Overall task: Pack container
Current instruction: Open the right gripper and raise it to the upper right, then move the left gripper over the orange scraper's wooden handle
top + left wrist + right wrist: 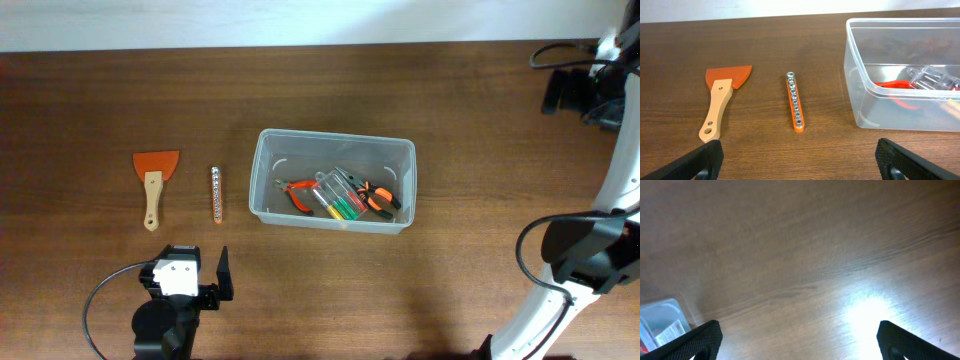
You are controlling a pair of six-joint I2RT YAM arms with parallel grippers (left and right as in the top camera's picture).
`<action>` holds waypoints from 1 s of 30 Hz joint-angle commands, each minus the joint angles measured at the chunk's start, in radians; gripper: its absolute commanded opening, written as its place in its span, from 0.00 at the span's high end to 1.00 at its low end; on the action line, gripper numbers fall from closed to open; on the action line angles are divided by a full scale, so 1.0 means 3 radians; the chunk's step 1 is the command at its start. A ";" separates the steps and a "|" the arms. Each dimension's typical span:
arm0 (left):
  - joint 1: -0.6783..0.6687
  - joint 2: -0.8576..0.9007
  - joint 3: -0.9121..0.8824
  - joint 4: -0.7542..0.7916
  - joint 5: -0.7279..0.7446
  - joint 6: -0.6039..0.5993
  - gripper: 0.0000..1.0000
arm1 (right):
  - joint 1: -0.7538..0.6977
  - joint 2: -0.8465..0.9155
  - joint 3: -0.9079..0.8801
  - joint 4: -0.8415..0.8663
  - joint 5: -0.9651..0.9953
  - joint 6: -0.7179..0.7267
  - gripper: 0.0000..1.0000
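The clear plastic container [335, 137] stands mid-table. Inside lie red-handled pliers [297, 192], a small clear case of coloured screwdrivers [340, 197] and orange-and-black pliers [378, 197]. Left of it on the table lie an orange bit holder [216, 193] and a wooden-handled orange scraper [154, 180]. My left gripper [187, 268] is open and empty near the front edge, short of the bit holder [795, 101] and scraper [720, 97]; the container [900, 21] is to its right. My right gripper [556, 92] is open and empty at the far right.
The right wrist view shows bare wood with a bright glare under the right gripper [799, 340] and a corner of the container [660, 312] at lower left. The right arm and its cables [600, 230] run along the table's right side.
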State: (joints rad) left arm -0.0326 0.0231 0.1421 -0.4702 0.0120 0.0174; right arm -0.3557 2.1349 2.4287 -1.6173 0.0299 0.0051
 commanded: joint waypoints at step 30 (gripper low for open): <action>-0.0013 -0.0019 -0.0019 0.0165 0.0520 -0.0009 0.01 | 0.0005 -0.0001 -0.0946 0.0782 0.0018 0.0037 0.01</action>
State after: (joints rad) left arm -0.0326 0.0231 0.1417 -0.4389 0.0589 0.0174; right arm -0.3557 2.1349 2.1502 -1.3857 0.0296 0.0071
